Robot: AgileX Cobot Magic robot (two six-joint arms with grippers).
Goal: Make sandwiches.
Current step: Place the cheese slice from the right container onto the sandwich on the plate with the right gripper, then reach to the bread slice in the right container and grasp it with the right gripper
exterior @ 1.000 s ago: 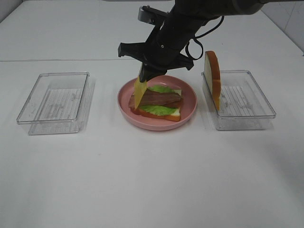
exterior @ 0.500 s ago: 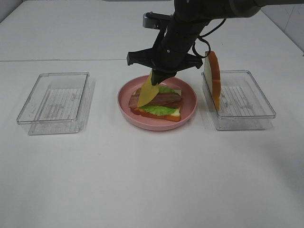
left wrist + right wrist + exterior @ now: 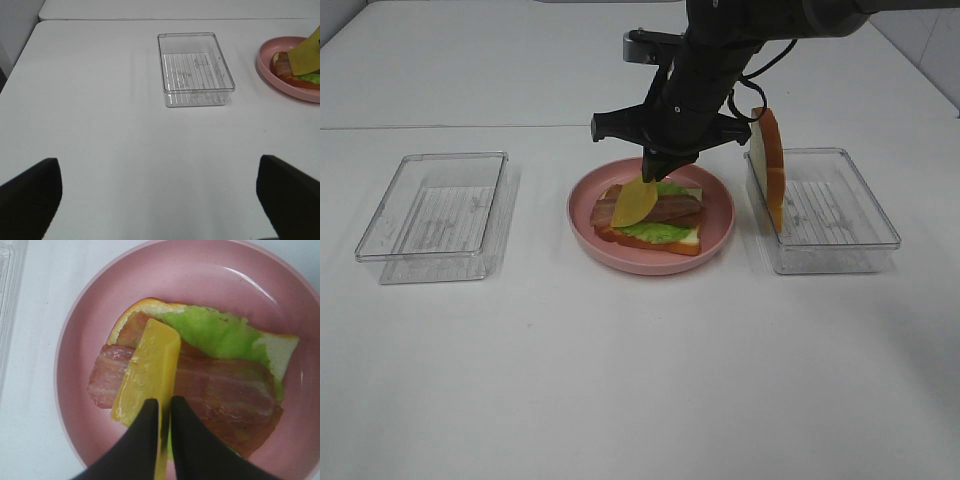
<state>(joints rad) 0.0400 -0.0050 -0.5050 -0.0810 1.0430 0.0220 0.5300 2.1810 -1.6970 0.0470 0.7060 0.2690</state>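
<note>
A partly stacked sandwich (image 3: 652,220) lies on the pink plate (image 3: 718,232): a bread slice, green lettuce (image 3: 215,332) and brown bacon (image 3: 220,387). My right gripper (image 3: 653,170) is shut on a yellow cheese slice (image 3: 634,203) and holds it tilted, its lower edge over the bacon. The wrist view shows the cheese (image 3: 147,370) pinched between the black fingers (image 3: 142,440). A second bread slice (image 3: 767,166) stands on edge in the right clear box (image 3: 840,215). My left gripper is well above the table at the left; only its dark fingertips (image 3: 30,192) show, wide apart and empty.
An empty clear box (image 3: 435,215) sits left of the plate; it also shows in the left wrist view (image 3: 195,70). The white table (image 3: 640,380) has a seam line across the back.
My right gripper has moved right and down with the cheese slice. The cheese has gone from hanging at the plate's left side to lying tilted over the bacon.
</note>
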